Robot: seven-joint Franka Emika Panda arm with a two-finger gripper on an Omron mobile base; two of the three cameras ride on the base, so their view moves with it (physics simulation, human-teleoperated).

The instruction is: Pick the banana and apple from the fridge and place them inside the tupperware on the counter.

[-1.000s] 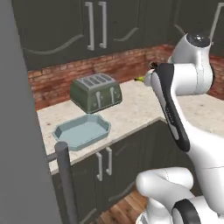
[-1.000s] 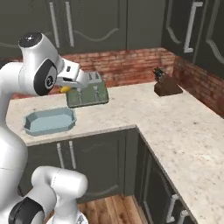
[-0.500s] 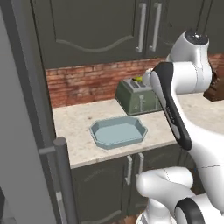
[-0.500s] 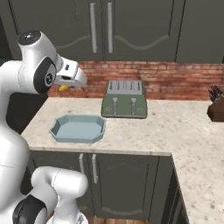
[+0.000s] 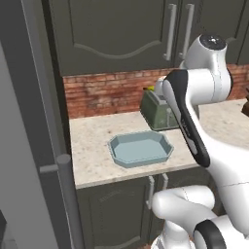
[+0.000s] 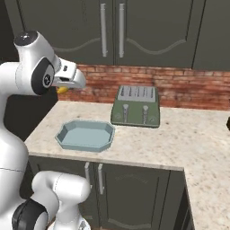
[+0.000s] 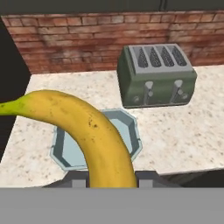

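Fingers of the two-finger gripper (image 7: 111, 177) are closed tight on the curved yellow banana (image 7: 89, 131), whose body arcs up and to the left in the hand view, ending in a greenish tip. In the right base view the gripper (image 6: 67, 85) hangs high above the left end of the beige speckled stone counter (image 6: 170, 143), with a bit of yellow banana (image 6: 63, 89) showing just beneath the hand. The shallow light-blue rectangular tupperware with cut corners (image 6: 85, 134) sits on the counter near its front edge, below the held fruit and well apart from it. A grey-green four-slot toaster (image 6: 136, 106) stands just to the right of the tupperware and farther back, against the red brick wall (image 6: 179, 87). In the left base view the tall grey fridge (image 5: 24, 146) stands at the left, its long cylindrical handle (image 5: 70, 199) nearest the camera.
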